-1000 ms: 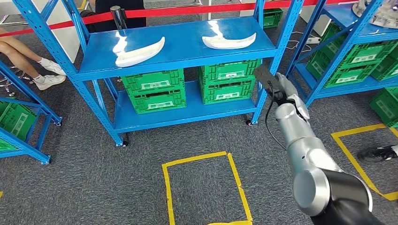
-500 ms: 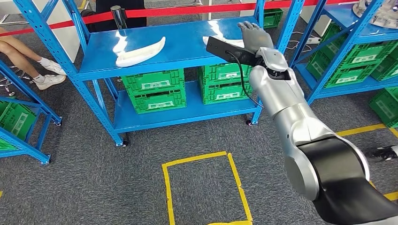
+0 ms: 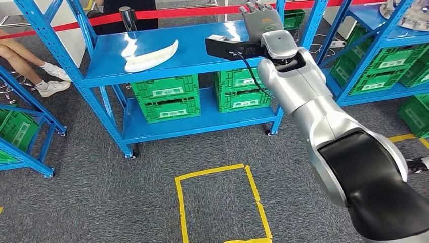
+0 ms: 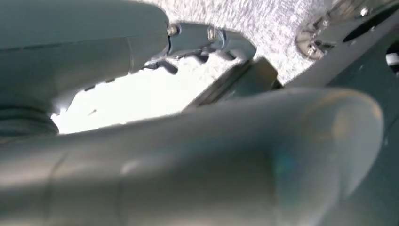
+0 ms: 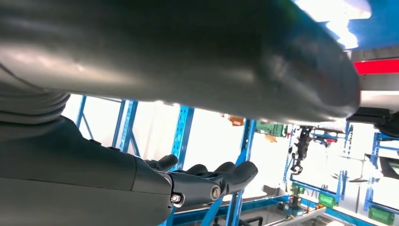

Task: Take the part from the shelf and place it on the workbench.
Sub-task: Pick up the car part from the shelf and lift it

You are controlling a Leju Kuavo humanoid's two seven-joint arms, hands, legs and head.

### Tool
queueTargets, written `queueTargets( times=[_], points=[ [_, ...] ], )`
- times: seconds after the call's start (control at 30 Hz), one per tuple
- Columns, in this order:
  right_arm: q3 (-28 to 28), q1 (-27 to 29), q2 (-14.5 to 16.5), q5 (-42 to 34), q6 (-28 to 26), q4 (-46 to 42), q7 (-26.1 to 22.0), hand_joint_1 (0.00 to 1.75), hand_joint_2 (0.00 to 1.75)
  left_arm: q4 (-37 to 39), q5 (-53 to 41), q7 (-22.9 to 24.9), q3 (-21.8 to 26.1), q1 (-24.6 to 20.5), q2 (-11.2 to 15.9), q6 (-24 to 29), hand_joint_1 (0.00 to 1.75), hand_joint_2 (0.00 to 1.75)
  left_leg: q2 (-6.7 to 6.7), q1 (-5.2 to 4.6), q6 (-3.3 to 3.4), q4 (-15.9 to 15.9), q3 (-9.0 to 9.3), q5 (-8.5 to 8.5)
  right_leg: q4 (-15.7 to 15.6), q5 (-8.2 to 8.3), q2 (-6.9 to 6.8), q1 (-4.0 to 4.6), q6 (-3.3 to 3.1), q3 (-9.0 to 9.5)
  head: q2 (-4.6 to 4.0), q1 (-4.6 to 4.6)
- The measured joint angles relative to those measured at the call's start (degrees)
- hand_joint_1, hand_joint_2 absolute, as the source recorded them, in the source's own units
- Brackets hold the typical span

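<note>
A white curved part (image 3: 152, 55) lies on the left of the blue shelf's top board (image 3: 187, 58). My right arm is raised over the right half of that board, where its wrist and black camera box (image 3: 232, 48) cover the spot in which a second white part lay. My right hand (image 3: 260, 19) hovers above the board's back edge with its fingers stretched out and nothing in them. The right wrist view shows the same hand (image 5: 207, 181) with dark fingers straight and apart from the thick thumb. In the left wrist view my left hand (image 4: 202, 40) hangs over grey floor, holding nothing.
Green crates (image 3: 167, 98) fill the shelf's lower levels. A red barrier tape (image 3: 177, 12) runs behind the shelf, and a person's legs (image 3: 30, 63) show at the far left. Another blue rack with crates (image 3: 384, 61) stands to the right. Yellow tape marks a rectangle (image 3: 217, 202) on the carpet.
My right arm has swung up from beside the shelf post and reached over the top board. It now covers the right white part. The left part has not moved.
</note>
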Motion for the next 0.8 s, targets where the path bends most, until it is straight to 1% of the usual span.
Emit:
queueTargets(
  times=[0.03,0.07,0.13,0.17,0.2,0.23,0.27,0.3,0.33,0.37,0.4,0.43,0.47,0.5,0.53,0.57,0.6,0.63,0.67,0.7,0.73,0.77,0.8],
  points=[
    [0.26,-0.27,-0.22,-0.23,-0.03,-0.07,-0.04,0.00,0.00,0.00,-0.15,-0.01,0.00,-0.11,-0.07,0.00,0.00,0.00,0.15,0.25,0.21,-0.63,0.28,0.28,1.45,-0.67,0.00,0.07,0.15,-0.85,0.00,0.05],
    [0.51,-0.47,-0.48,-0.50,-0.06,-0.11,-0.13,0.00,0.00,0.00,-0.37,-0.01,0.00,-0.20,-0.17,0.00,0.00,0.00,0.30,0.43,0.34,-1.04,0.50,0.41,4.18,-1.79,-0.03,0.06,0.31,-2.39,0.00,0.10],
    [1.03,-0.43,-1.02,-1.13,-0.08,-0.09,-0.23,0.00,0.00,0.01,-0.65,-0.04,0.00,-0.36,-0.27,0.00,0.00,0.00,0.49,0.54,0.44,-1.13,0.65,0.20,11.52,-4.15,-0.03,-0.17,0.74,-6.68,0.00,0.14],
    [1.30,-0.18,-1.32,-1.48,-0.09,-0.08,-0.25,0.00,0.00,0.01,-0.74,-0.06,0.00,-0.38,-0.31,0.00,0.00,0.00,0.51,0.64,0.34,-1.07,0.77,-0.01,14.05,-4.39,-0.05,-0.38,0.98,-8.43,0.00,0.14],
    [1.58,0.06,-1.64,-1.84,-0.10,-0.08,-0.20,0.00,0.00,0.01,-0.75,-0.09,0.00,-0.39,-0.32,0.00,0.00,0.00,0.48,0.80,0.11,-0.94,0.91,-0.28,14.51,-3.56,-0.07,-0.60,1.23,-9.25,0.00,0.15],
    [1.84,0.20,-1.90,-2.15,-0.15,-0.08,-0.15,0.00,0.00,0.01,-0.76,-0.13,0.00,-0.39,-0.33,0.07,0.00,0.00,0.42,1.03,-0.23,-0.69,1.09,-0.65,12.66,-1.68,-0.11,-0.84,1.49,-8.89,0.00,0.15],
    [2.05,0.27,-2.13,-2.44,-0.21,-0.08,-0.10,0.00,0.00,0.01,-0.76,-0.16,0.00,-0.39,-0.33,0.31,0.00,0.00,0.39,1.26,-0.65,-0.31,1.28,-1.16,9.02,0.71,-0.22,-1.12,1.79,-7.60,0.00,0.16],
    [2.22,0.30,-2.37,-2.68,-0.26,-0.03,-0.05,0.00,0.00,0.01,-0.76,-0.20,0.00,-0.39,-0.26,0.72,0.00,0.00,0.39,1.39,-1.14,0.12,1.30,-1.72,5.62,2.23,-0.30,-1.24,2.11,-6.17,0.00,0.18],
    [2.43,0.30,-2.50,-2.91,-0.29,0.02,-0.02,0.00,0.00,0.02,-0.76,-0.24,0.00,-0.44,-0.19,1.18,0.00,0.00,0.41,1.40,-1.61,0.66,1.20,-2.31,2.91,2.98,-0.35,-1.30,2.05,-4.96,0.00,0.24],
    [2.70,0.41,-2.62,-3.20,-0.29,0.08,0.03,0.00,0.00,0.02,-0.77,-0.29,0.00,-0.51,-0.15,1.57,0.00,0.00,0.45,1.32,-2.01,1.02,1.10,-2.75,1.56,2.91,-0.39,-1.27,1.68,-4.33,0.00,0.24],
    [2.99,0.59,-2.78,-3.49,-0.24,0.15,0.12,0.00,0.00,0.03,-0.78,-0.34,0.00,-0.55,-0.13,1.80,0.00,0.00,0.46,1.20,-2.36,1.11,1.02,-3.03,1.50,2.19,-0.34,-1.10,1.08,-4.20,0.00,0.24],
    [3.31,0.72,-2.85,-3.77,-0.18,0.17,0.21,0.00,0.00,0.03,-0.78,-0.38,0.00,-0.59,-0.18,1.85,0.00,0.00,0.50,1.15,-2.64,1.12,1.14,-3.24,1.41,1.92,-0.29,-1.06,0.32,-4.15,0.00,0.23],
    [3.56,0.83,-2.95,-4.04,-0.13,0.16,0.31,0.00,0.00,0.02,-0.79,-0.41,0.00,-0.60,-0.20,1.86,0.00,0.00,0.53,1.18,-2.90,1.01,1.30,-3.45,1.48,1.69,-0.23,-1.09,-0.22,-4.01,0.00,0.18],
    [3.75,0.79,-3.03,-4.25,-0.10,0.15,0.38,0.00,0.00,0.01,-0.79,-0.43,0.00,-0.60,-0.19,1.86,0.00,0.00,0.55,1.22,-3.19,1.45,1.24,-3.75,1.47,1.41,-0.17,-1.15,-0.67,-3.72,0.00,0.11],
    [3.97,0.65,-3.03,-4.41,-0.09,0.12,0.43,0.00,0.00,-0.01,-0.80,-0.45,0.00,-0.63,-0.17,1.86,0.00,0.00,0.59,1.29,-3.48,2.95,0.59,-4.29,1.40,1.14,-0.11,-1.27,-1.03,-3.30,0.00,0.00],
    [4.19,0.54,-3.02,-4.56,-0.08,0.10,0.46,0.00,0.00,-0.02,-0.80,-0.49,0.00,-0.66,-0.15,1.86,0.00,0.00,0.59,1.37,-3.77,5.78,-0.95,-5.15,1.32,0.77,-0.09,-1.36,-1.36,-2.75,0.00,-0.10],
    [4.43,0.50,-3.02,-4.68,-0.05,0.11,0.49,0.00,0.00,-0.01,-0.81,-0.56,0.00,-0.65,-0.15,1.86,0.00,0.00,0.59,1.42,-4.02,9.71,-3.29,-6.12,1.28,0.33,-0.08,-1.36,-1.58,-2.23,0.00,-0.20],
    [4.67,0.55,-3.02,-4.78,-0.01,0.13,0.51,0.00,0.00,-0.01,-0.81,-0.67,0.00,-0.64,-0.14,1.86,0.00,0.00,0.59,1.46,-4.20,13.82,-6.10,-6.97,1.25,-0.13,-0.08,-1.34,-1.68,-1.70,0.00,-0.23],
    [4.90,0.66,-3.02,-4.86,0.02,0.15,0.54,0.00,0.00,-0.01,-0.81,-0.78,0.00,-0.63,-0.14,1.86,0.00,0.00,0.59,1.48,-4.27,16.98,-8.69,-7.11,1.24,-0.63,-0.07,-1.32,-1.72,-1.13,0.00,-0.22],
    [5.07,0.78,-3.02,-4.89,0.04,0.16,0.56,0.00,0.00,-0.01,-0.81,-0.87,0.00,-0.62,-0.14,1.86,0.00,0.00,0.59,1.47,-4.22,18.19,-10.41,-6.16,1.24,-1.17,-0.05,-1.30,-1.72,-0.49,0.00,-0.21],
    [5.17,0.86,-3.02,-4.90,0.04,0.18,0.58,0.00,0.00,-0.01,-0.81,-0.94,0.00,-0.62,-0.13,1.86,0.00,0.00,0.59,1.46,-4.05,17.15,-11.04,-4.01,1.23,-1.73,-0.03,-1.30,-1.70,0.24,0.00,-0.22],
    [5.23,0.90,-3.02,-4.94,0.04,0.18,0.59,0.00,0.00,-0.01,-0.81,-0.96,0.00,-0.60,-0.11,1.86,0.00,0.00,0.59,1.44,-3.75,13.95,-10.63,-0.83,1.20,-2.34,-0.01,-1.30,-1.64,1.07,0.00,-0.21],
    [5.29,0.94,-3.02,-4.99,0.03,0.20,0.59,0.00,0.00,0.01,-0.82,-0.97,0.00,-0.53,-0.07,1.86,0.00,0.00,0.56,1.37,-3.40,10.16,-9.64,2.06,1.08,-2.93,0.00,-1.33,-1.52,1.88,0.00,-0.19]
  ],
)
